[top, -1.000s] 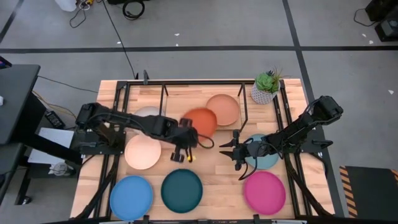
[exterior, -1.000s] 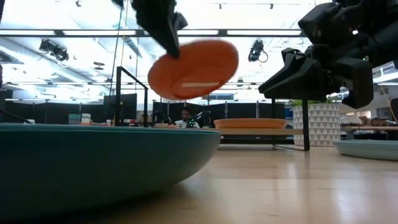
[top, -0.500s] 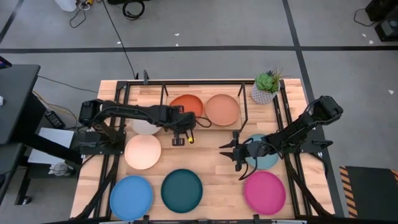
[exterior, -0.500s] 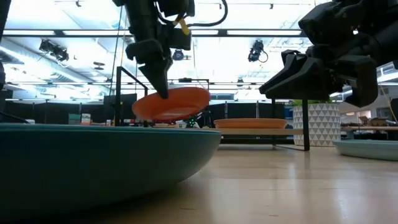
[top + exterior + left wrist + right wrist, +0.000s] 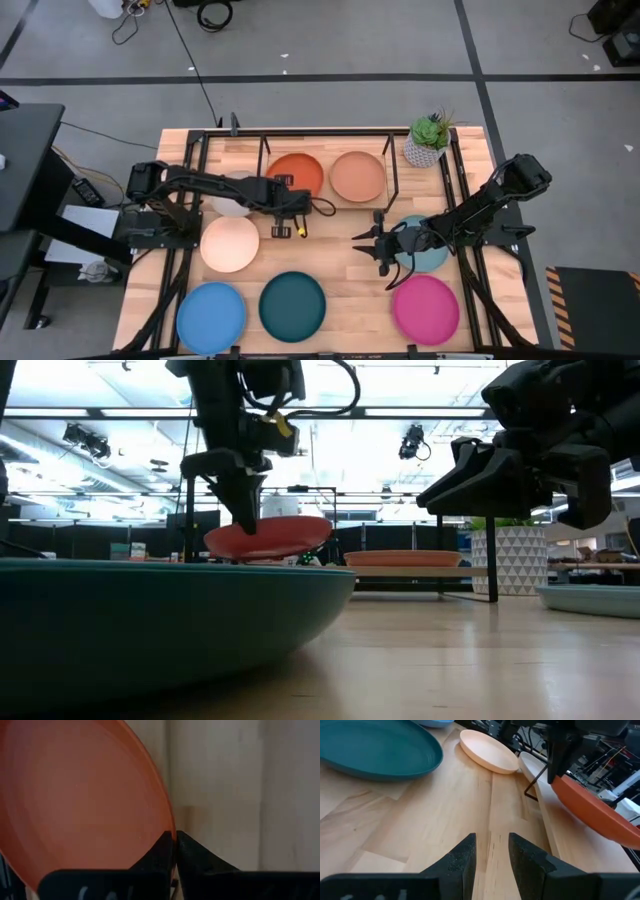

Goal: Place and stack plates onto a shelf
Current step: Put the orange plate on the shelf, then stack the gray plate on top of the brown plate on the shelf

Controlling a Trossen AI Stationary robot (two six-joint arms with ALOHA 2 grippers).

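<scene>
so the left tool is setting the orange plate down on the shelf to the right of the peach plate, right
Not quite: the left tool is shut on the orange plate and setting it on the shelf, but the orange plate lies to the left of the peach plate, not the right. The high view shows the two side by side.

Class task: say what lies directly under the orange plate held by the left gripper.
Under the orange plate, pinched by the left gripper, only the shelf board shows; directly beneath is covered.
</scene>
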